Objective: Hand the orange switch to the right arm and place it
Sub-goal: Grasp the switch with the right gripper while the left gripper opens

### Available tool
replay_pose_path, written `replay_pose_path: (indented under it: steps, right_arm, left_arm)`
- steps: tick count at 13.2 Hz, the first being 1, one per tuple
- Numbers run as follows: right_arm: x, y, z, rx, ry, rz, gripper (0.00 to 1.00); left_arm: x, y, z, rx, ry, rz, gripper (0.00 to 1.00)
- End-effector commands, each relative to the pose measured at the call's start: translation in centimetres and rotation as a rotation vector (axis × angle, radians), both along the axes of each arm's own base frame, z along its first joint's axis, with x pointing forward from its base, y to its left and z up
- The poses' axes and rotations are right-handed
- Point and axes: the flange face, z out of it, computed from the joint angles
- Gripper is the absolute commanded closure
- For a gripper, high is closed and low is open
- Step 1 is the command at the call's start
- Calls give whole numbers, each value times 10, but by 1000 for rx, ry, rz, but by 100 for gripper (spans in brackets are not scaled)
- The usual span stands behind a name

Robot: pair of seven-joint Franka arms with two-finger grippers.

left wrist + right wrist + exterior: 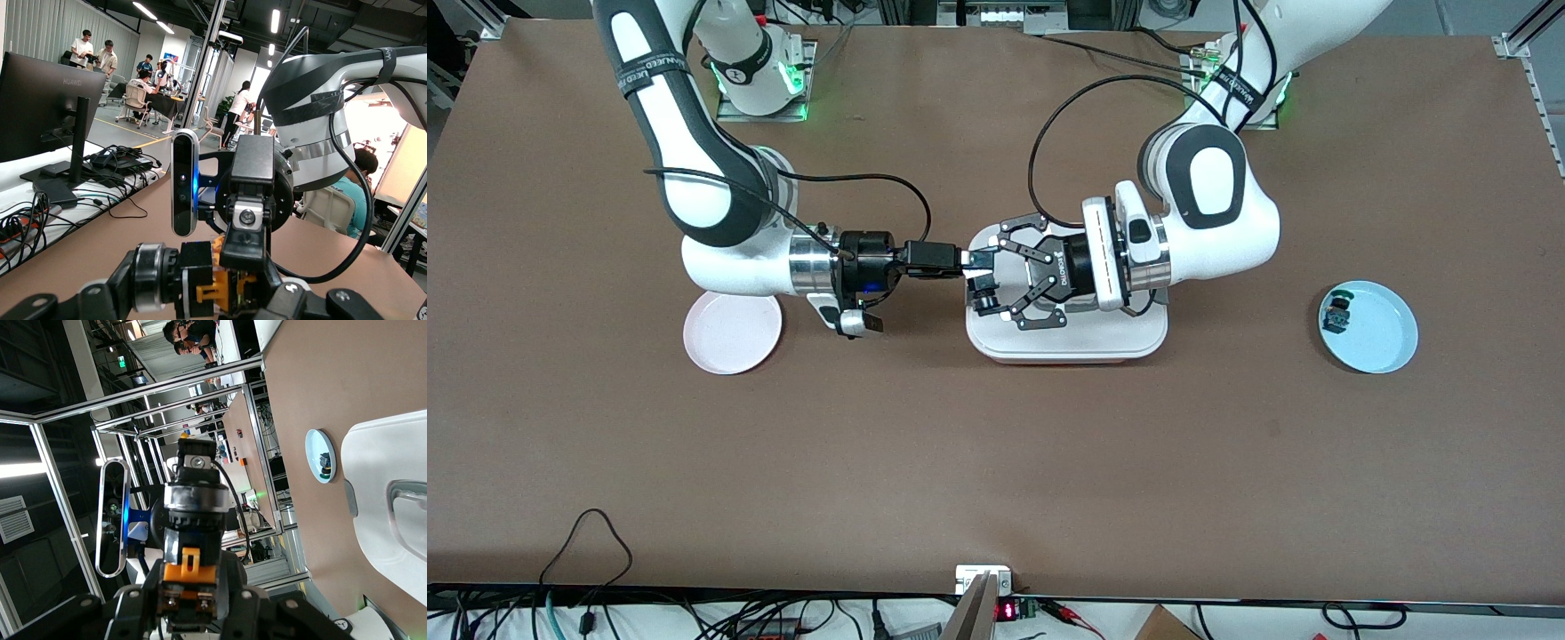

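Note:
The orange switch (983, 286) hangs in the air over the white tray (1067, 342) in the middle of the table, with both grippers on it. My left gripper (987, 288) is shut on it end to end. In the left wrist view the switch (223, 287) lies crosswise in my left gripper (200, 290), its silver-ringed end at one side. My right gripper (976, 261) meets it from the right arm's end, and its fingers (248, 200) are closing on the orange part. In the right wrist view, my right gripper (190, 590) is closing on the switch's orange base (190, 568).
A pale pink plate (729, 333) lies under the right arm's wrist. A light blue plate (1383, 338) toward the left arm's end holds a small black part with a green top (1337, 313). The blue plate (313, 463) and the tray (380, 487) also show in the right wrist view.

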Motion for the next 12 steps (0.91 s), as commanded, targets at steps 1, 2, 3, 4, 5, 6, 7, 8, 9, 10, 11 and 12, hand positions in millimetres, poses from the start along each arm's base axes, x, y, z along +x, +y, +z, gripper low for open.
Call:
replay_pose_path:
  steps: [1, 2, 3, 4, 5, 6, 7, 8, 9, 10, 11, 12]
  right_arm:
    - [5, 0, 1, 10, -18, -7, 87]
    - [5, 0, 1, 10, -17, -7, 99]
    - [5, 0, 1, 10, -18, -7, 100]
    - [5, -1, 1, 10, -18, -9, 100]
    - [6, -2, 1, 9, -17, -10, 100]
    - [6, -3, 2, 9, -17, -12, 100]
    - [7, -4, 2, 9, -16, -13, 100]
    - [7, -4, 2, 9, -14, -15, 100]
    - [8, -5, 3, 9, -16, -16, 100]
    - [10, -8, 3, 9, -14, -21, 100]
    - [11, -9, 3, 10, -14, -23, 100]
    - [11, -10, 3, 10, -13, -23, 100]
  left_arm:
    - [1, -1, 9, -20, -18, 20, 87]
    - [1, -1, 10, -19, -20, 17, 86]
    - [0, 0, 16, -17, -31, 19, 83]
    - [1, 1, 17, -18, -31, 21, 78]
    - [1, 1, 18, -18, -33, 21, 72]
    - [1, 1, 18, -18, -31, 21, 65]
    - [1, 1, 18, -19, -33, 21, 42]
    - [3, 4, 18, -14, -44, 22, 0]
    - [3, 5, 18, -14, -44, 22, 0]
    - [3, 5, 19, -15, -47, 22, 0]
    - [3, 4, 20, -16, -44, 21, 0]
    - [3, 4, 20, -15, -45, 20, 0]
